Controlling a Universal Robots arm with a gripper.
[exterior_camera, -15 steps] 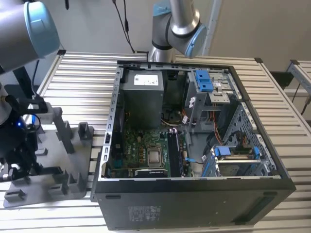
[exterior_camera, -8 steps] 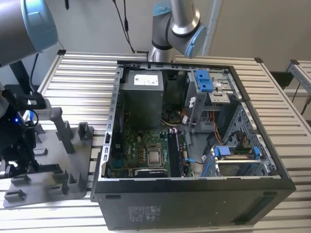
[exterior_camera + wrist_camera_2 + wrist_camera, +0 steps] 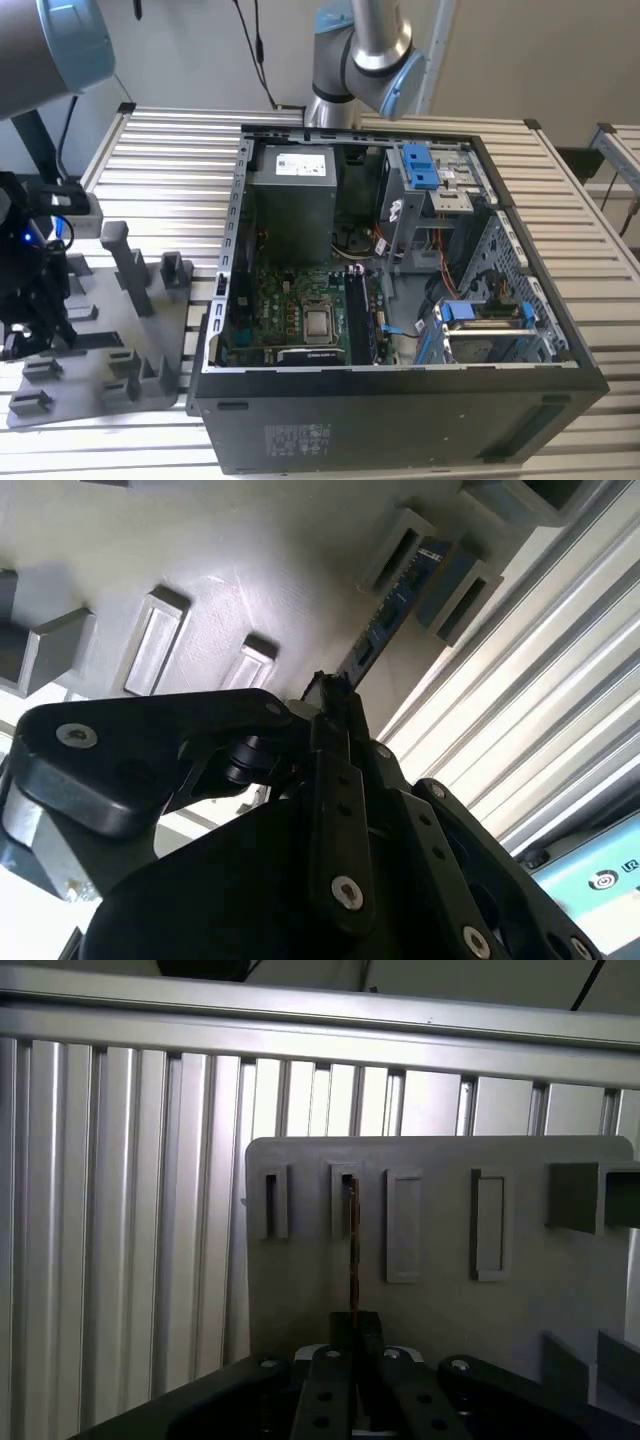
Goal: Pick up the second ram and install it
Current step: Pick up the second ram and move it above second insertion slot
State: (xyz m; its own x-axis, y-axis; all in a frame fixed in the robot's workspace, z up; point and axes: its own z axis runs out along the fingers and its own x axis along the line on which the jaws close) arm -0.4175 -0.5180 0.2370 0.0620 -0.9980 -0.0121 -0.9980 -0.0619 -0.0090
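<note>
Over the gray tray [image 3: 172,312] at the counter's [image 3: 170,150] edge on the exterior view's left, the black gripper [image 3: 30,290] hangs low among the tray's upright blocks. The open computer case [image 3: 400,410] stands just beside the tray, across the middle of the counter, with its green motherboard [image 3: 290,300] facing up.

In both wrist views the memory stick [image 3: 388,615] runs straight out from the gripper [image 3: 328,692]. Its near end sits between the fingertips, which are pressed together on it from both sides. Its far end reaches a slotted block on the tray [image 3: 200,540].

The second wrist view shows the stick's flat face: a dark blue-green board with small black chips in a row, its far end lying between two gray blocks near the tray's edge, with the counter's pale slats [image 3: 540,680] just beyond.

The first wrist view catches the memory stick [image 3: 353,1240] edge-on, as a thin dark line from the gripper [image 3: 355,1322] up to the second in a row of narrow slots on the tray [image 3: 560,1290]. It also shows the counter's ribs [image 3: 120,1210] and the rail along its far edge.

The exterior view alone gives the wider layout of tray, case and counter; there the stick is too small and too hidden by the gripper to make out.
</note>
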